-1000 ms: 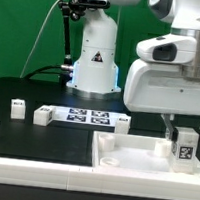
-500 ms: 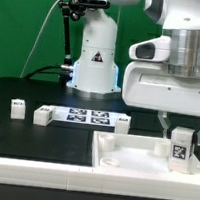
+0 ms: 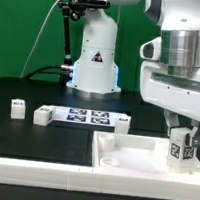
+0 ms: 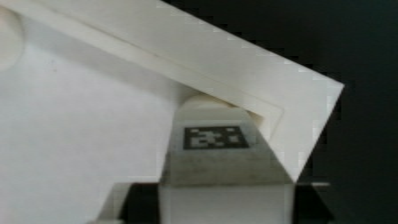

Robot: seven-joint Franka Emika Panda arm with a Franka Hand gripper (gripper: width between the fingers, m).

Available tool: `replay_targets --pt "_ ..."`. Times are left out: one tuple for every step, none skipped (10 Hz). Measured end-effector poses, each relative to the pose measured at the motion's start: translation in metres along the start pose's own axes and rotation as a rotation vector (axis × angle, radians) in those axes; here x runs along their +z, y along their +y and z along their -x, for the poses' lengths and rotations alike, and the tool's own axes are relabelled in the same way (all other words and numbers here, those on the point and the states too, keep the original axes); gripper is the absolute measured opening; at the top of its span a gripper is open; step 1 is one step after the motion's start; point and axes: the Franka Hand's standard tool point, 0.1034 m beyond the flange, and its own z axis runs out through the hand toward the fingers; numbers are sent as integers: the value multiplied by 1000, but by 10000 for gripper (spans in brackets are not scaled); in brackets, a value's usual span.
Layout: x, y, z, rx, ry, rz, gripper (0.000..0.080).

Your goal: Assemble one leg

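The hand (image 3: 182, 131) grips the small white plastic tagged leg (image 3: 179, 148) over the large white recessed tray (image 3: 133, 149) below it.

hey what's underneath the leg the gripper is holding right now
The leg, held in the gripper, stands over a corner of the white tray-like piece. In the wrist view the leg covers its own foot, so contact with the tray cannot be seen.

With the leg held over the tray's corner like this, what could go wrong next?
1. The leg sits close to the tray's corner walls in the wrist view; a small offset could make it catch on the rim.
2. The gripper holds only the leg's upper end, so contact might tilt or slip it.
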Motion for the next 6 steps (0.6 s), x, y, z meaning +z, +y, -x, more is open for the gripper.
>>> replay_targets --pt "0 0 1 145 -9 -3 291" --pt "0 0 1 162 -9 -3 291" --pt "0 0 1 251 -14 -5 291" --pt "0 0 1 212 -14 -5 291" --pt "0 0 1 174 -14 -5 380" --pt "0 -1 1 155 -14 -5 531"
